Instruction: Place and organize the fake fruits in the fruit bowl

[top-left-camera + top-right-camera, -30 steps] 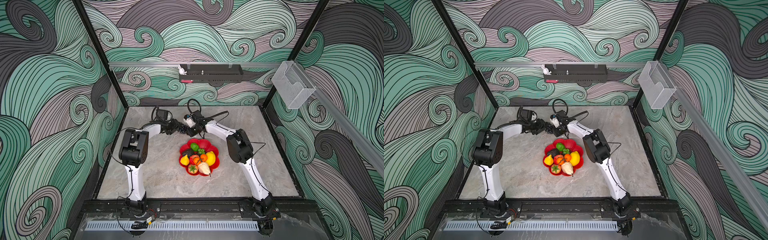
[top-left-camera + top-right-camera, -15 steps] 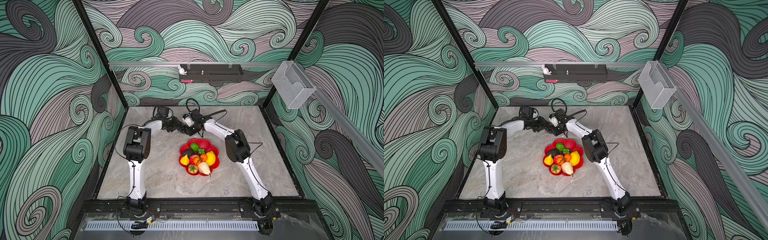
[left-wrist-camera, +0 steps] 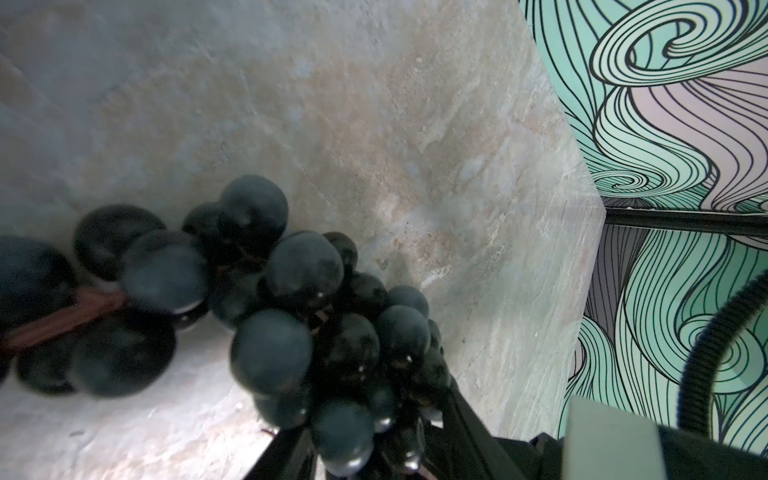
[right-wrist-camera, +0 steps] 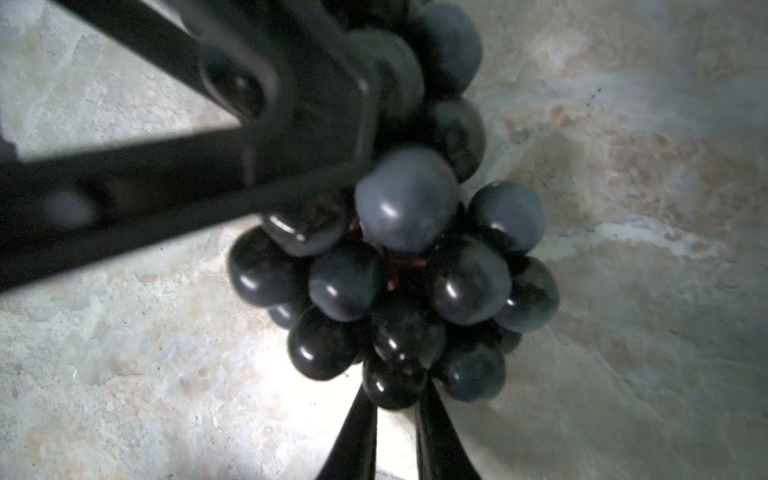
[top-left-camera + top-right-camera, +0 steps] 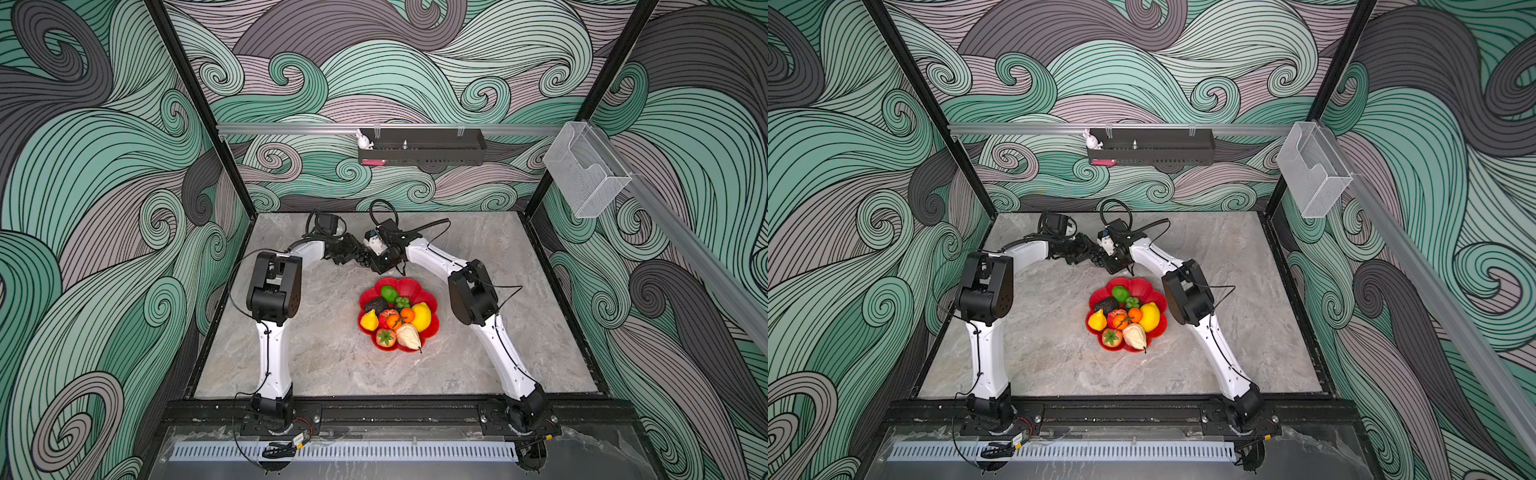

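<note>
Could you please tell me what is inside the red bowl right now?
The bowl holds a lime, avocado, apple, large lemon, small lemon, oranges, strawberry and pear. Anything beneath that pile is hidden. The dark grapes are outside it.

A glossy red fruit bowl point(image 5: 411, 286) with a scalloped rim sits on the tabletop point(image 5: 316, 357), packed with lime point(image 5: 389, 293), avocado point(image 5: 375, 304), lemons point(image 5: 420, 316), apple point(image 5: 384, 316), oranges point(image 5: 407, 314), strawberry point(image 5: 385, 337) and pear point(image 5: 409, 336). A dark grape bunch point(image 5: 362, 259) is clamped between the left claw point(image 3: 365, 432) and right claw point(image 4: 392, 399), just beyond the bowl's far rim.

White-shelled arms point(image 5: 272, 361) with bulky black joints point(image 5: 274, 286) trail ribbed black cables point(image 3: 702, 349).
</note>
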Available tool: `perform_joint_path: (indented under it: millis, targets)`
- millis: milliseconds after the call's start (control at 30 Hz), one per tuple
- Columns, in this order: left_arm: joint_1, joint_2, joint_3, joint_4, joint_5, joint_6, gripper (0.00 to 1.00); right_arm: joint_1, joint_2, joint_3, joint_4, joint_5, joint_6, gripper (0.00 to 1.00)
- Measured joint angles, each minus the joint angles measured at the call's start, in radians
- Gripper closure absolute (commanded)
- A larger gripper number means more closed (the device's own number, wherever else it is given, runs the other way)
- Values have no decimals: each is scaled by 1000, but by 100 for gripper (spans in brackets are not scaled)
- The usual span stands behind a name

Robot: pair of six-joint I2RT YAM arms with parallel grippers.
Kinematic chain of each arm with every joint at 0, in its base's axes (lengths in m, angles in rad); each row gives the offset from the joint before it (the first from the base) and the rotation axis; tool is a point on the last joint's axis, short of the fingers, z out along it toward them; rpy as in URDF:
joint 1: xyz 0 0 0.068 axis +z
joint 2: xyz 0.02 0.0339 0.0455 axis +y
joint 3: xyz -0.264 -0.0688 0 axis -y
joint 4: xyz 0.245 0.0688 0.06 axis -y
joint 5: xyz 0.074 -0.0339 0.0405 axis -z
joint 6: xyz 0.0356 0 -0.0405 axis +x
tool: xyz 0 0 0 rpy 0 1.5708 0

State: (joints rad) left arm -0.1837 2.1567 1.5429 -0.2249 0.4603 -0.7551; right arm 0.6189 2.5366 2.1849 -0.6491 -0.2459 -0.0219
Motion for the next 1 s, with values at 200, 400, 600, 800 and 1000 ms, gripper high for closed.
perform_joint_path:
  millis: [200,400,600,800,1000]
  targets:
    - [0,0,0,0,0,0,51,4,0,0,1,14,2,78]
    - [0,0,0,0,0,-1,50,5,0,0,0,40,27,89]
    - [0,0,-1,0,-2,-1,51,6,-1,-18,20,51,30,100]
    - [0,-1,-3,1,-2,-2,51,6,-67,-155,142,60,29,100]
    - [-1,-29,-41,3,-1,-13,51,6,-149,-293,250,82,30,100]
